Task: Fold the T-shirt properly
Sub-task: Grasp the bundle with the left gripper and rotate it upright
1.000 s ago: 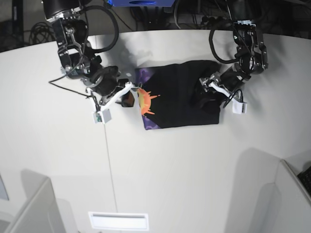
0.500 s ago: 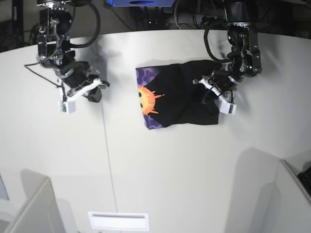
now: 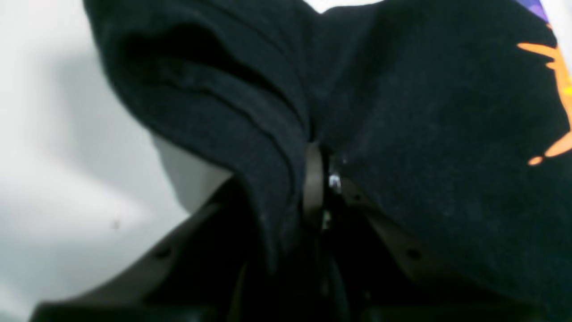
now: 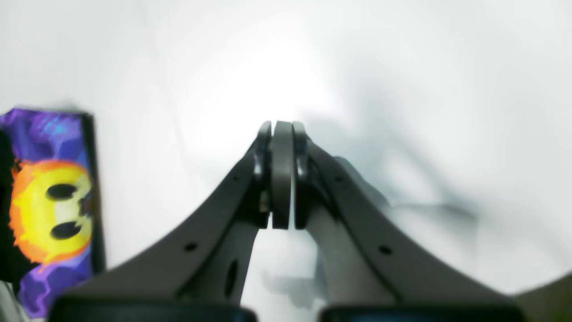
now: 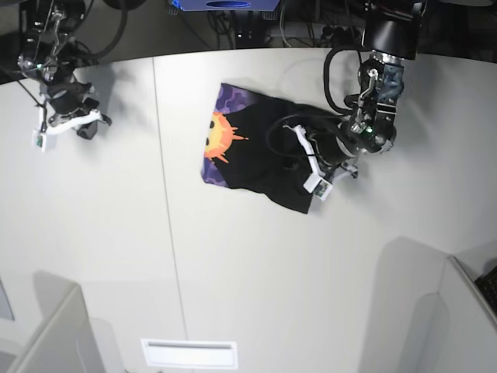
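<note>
Black T-shirt [image 5: 256,155] pinched in left claw [image 5: 314,159], right claw [image 5: 74,124] closed, well apart.

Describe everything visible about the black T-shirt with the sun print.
The black cloth T-shirt lies partly folded on the white table, rumpled into a rough rectangle. Its turned-up end shows an orange-yellow sun face on purple; the rest is plain black. The left gripper is shut on a bunched fold at its other end, layers draping over the jaws. The right gripper, shut, stays clear of it.
</note>
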Controlling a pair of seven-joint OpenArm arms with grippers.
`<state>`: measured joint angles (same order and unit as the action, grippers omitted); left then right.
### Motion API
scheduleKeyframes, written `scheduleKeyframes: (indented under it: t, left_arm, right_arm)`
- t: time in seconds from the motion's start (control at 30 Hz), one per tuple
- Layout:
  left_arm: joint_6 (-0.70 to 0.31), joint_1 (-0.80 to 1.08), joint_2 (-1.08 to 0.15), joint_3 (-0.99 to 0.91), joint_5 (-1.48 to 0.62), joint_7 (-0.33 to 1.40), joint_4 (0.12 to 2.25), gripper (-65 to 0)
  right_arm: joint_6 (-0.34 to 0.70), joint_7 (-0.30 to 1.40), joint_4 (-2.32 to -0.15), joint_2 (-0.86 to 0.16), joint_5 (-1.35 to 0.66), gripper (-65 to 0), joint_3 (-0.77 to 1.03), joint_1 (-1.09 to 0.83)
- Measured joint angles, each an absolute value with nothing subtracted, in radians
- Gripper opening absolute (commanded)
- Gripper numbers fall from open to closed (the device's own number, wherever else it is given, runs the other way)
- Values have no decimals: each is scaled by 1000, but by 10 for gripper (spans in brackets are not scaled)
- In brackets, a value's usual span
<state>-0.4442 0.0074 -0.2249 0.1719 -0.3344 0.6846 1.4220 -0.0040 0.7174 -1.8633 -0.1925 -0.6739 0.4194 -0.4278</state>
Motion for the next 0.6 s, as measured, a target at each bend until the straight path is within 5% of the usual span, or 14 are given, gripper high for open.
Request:
scheduleKeyframes:
  t: [0.23, 0.6]
  left_arm:
    - [-440, -77, -307, 378, -266, 671, 1427, -650]
    - [-425, -281, -410, 742, -208, 738, 1456, -650]
  right_arm:
    - [142, 723, -1862, -130, -670, -650, 562, -442]
    - [174, 717, -1851, -127, -669, -650, 599, -450]
